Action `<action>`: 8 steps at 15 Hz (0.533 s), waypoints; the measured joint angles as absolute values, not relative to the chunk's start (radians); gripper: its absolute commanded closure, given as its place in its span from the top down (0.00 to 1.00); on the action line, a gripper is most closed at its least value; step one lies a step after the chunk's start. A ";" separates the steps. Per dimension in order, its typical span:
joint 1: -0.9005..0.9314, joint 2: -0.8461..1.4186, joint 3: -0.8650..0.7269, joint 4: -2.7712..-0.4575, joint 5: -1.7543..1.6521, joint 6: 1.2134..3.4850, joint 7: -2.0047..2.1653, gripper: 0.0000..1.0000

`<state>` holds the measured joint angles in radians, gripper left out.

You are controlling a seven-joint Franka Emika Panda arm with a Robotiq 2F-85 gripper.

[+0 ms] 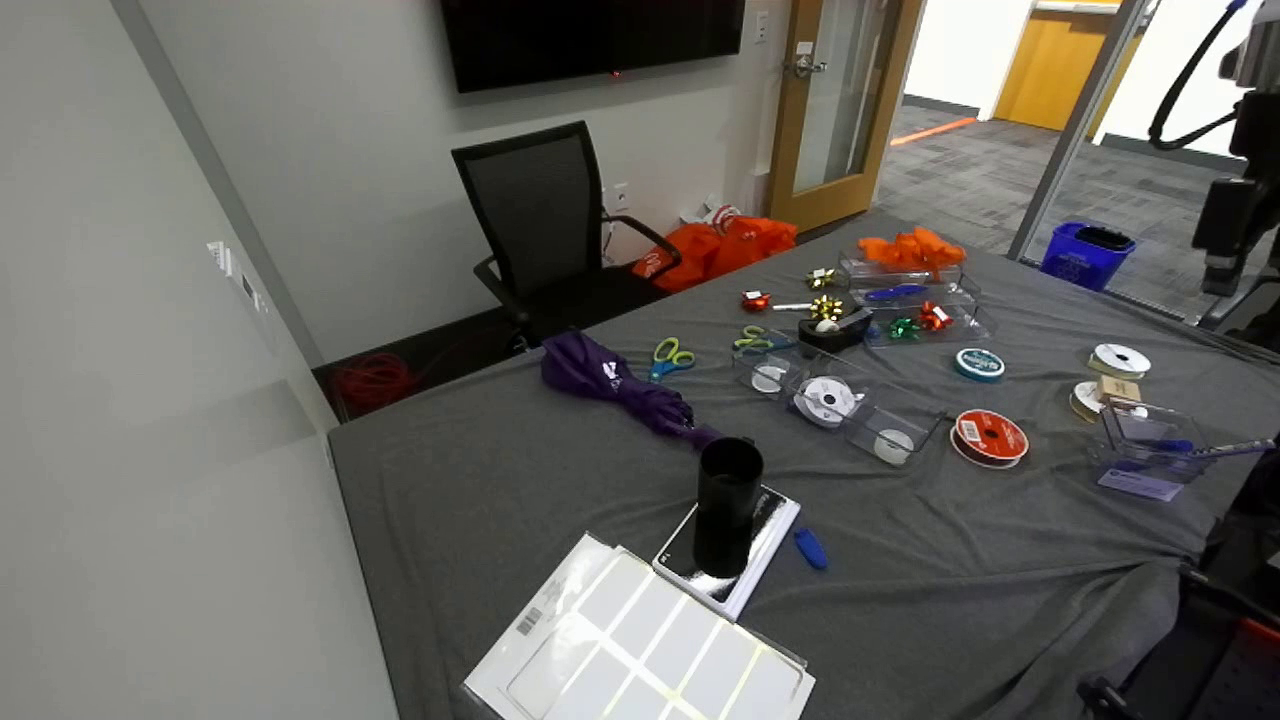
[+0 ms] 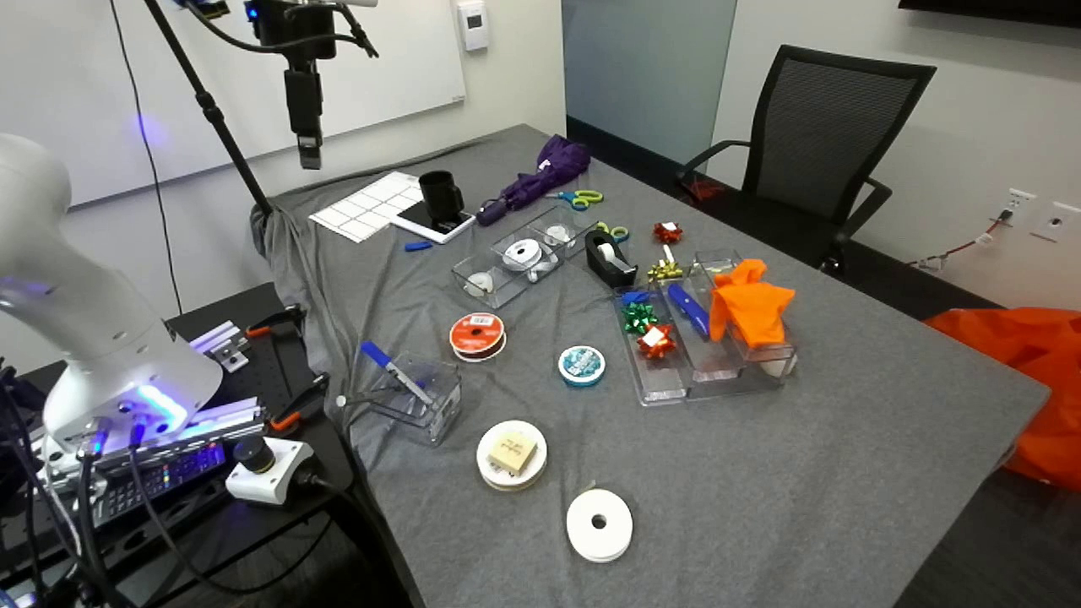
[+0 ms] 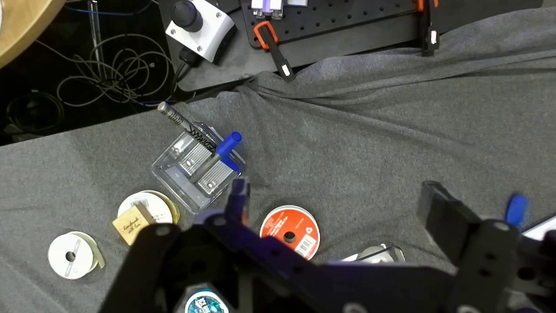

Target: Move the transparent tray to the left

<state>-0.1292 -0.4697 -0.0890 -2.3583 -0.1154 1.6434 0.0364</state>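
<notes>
Several transparent trays lie on the grey cloth; which one is meant I cannot tell. A long tray with white spools in its compartments lies mid-table in both exterior views [image 1: 862, 432] [image 2: 513, 293]; only its end [image 3: 394, 251] shows in the wrist view. A larger tray [image 2: 718, 382] [image 1: 985, 328] holds bows, a blue object and orange cloth. A small tray [image 3: 191, 198] [image 2: 441, 420] [image 1: 1145, 425] holds pens. My gripper [image 3: 336, 189] is open and empty, high above the table. It also shows in both exterior views [image 1: 1220, 275] [image 2: 310, 156].
A red spool [image 2: 477, 335], a teal spool [image 2: 581, 365] and white spools [image 2: 599, 523] lie between the trays. A tape dispenser [image 2: 610, 260] stands close to the long tray. A black mug [image 1: 728, 510] stands on a white box. A purple umbrella [image 1: 620, 385] and scissors [image 1: 671, 358] lie nearby.
</notes>
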 measured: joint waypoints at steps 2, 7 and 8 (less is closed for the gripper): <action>-0.128 -0.470 -0.089 -2.358 -0.113 1.643 0.040 1.00; -0.112 -0.456 -0.072 -2.357 -0.021 1.646 0.150 1.00; -0.110 -0.448 -0.066 -2.354 0.001 1.646 0.180 1.00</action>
